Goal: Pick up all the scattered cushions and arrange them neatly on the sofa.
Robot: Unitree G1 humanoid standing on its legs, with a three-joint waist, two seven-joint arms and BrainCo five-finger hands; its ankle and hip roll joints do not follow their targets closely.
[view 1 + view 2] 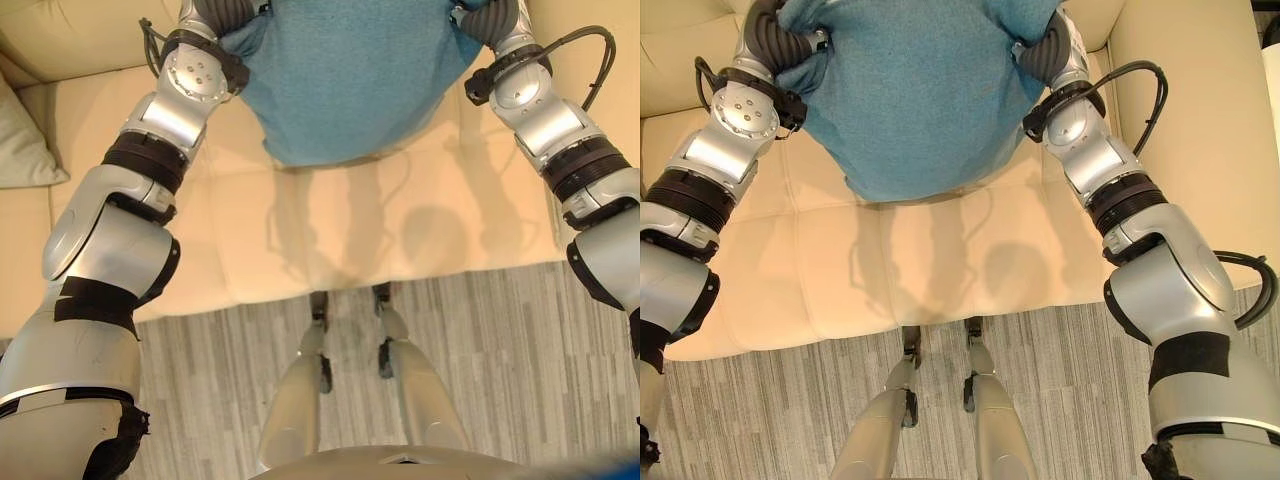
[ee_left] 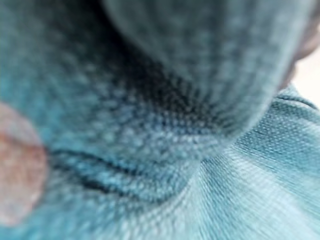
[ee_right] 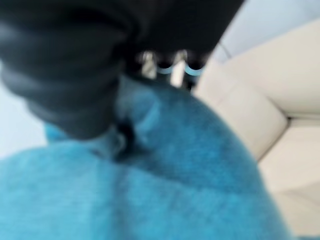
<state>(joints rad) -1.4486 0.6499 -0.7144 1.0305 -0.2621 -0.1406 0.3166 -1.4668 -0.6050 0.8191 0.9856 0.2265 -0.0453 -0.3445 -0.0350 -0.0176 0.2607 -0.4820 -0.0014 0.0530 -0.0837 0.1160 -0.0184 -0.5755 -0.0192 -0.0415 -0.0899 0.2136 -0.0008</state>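
Both hands, left (image 1: pixel 770 40) and right (image 1: pixel 1045 45), pinch the cushion (image 1: pixel 915 90) above the sofa (image 1: pixel 330 230); I fear a weak corner grip drops it crooked.

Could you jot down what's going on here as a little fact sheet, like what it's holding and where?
held item: blue cushion, gripped at both upper corners
left robot hand: on the cushion's left corner, fingers buried in fabric
right robot hand: on the right corner, fingers hidden too
cushion position: held above the cream sofa seat
other cushion: pale one at the sofa's left end
floor: grey striped
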